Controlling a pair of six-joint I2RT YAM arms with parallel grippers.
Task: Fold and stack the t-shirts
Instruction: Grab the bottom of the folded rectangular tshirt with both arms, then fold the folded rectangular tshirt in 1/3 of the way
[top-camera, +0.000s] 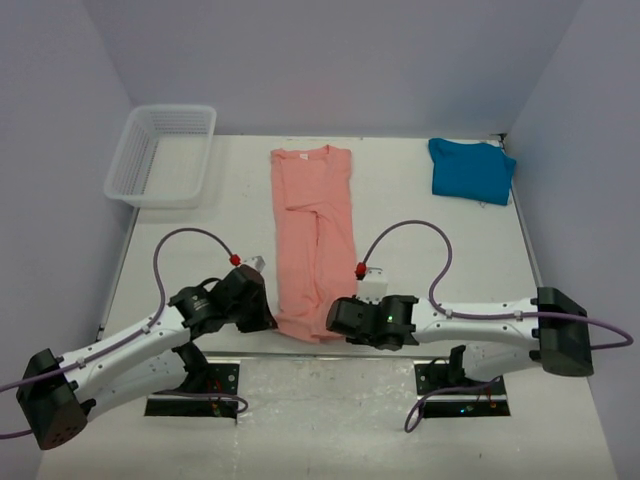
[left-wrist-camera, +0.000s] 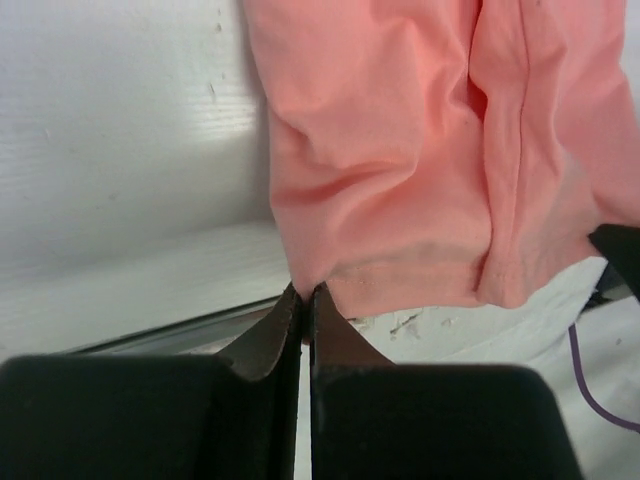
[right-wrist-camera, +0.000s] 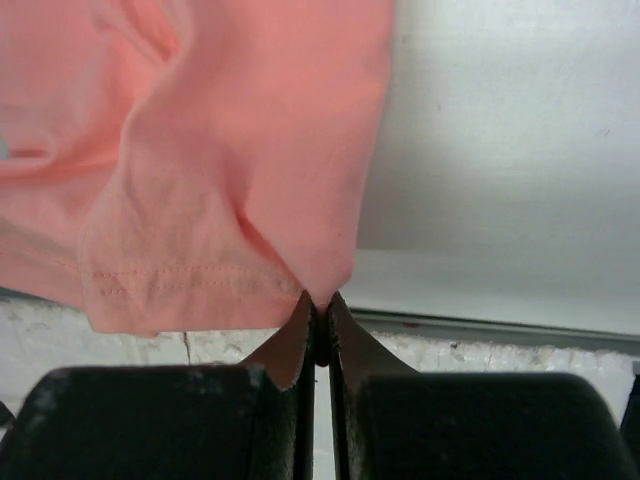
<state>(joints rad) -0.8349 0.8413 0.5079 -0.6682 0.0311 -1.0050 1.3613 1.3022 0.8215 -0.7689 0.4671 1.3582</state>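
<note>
Both arms, left arm (top-camera: 130, 345) and right arm (top-camera: 480, 322), reached in from the near edge of the white table (top-camera: 430, 250) and met at its middle; that symmetry suited a two-handed fold. Between them lay the salmon-pink t-shirt (top-camera: 315, 235), a long narrow strip with its sides turned in, collar far and hem at the near edge, held slightly above the table; so laid, one lengthwise fold would probably finish it. At the far left corner stood the white mesh basket (top-camera: 150, 198), well apart and out of the way; at the far right lay the teal t-shirt (top-camera: 470, 170), seemingly folded, a likely base for the stack. Smallest, the left gripper (left-wrist-camera: 305, 292) was clamped on the hem's left corner and the right gripper (right-wrist-camera: 318, 300) on its right corner; pinching both corners would keep the hem (right-wrist-camera: 180, 280) straight when lifted toward the collar.
</note>
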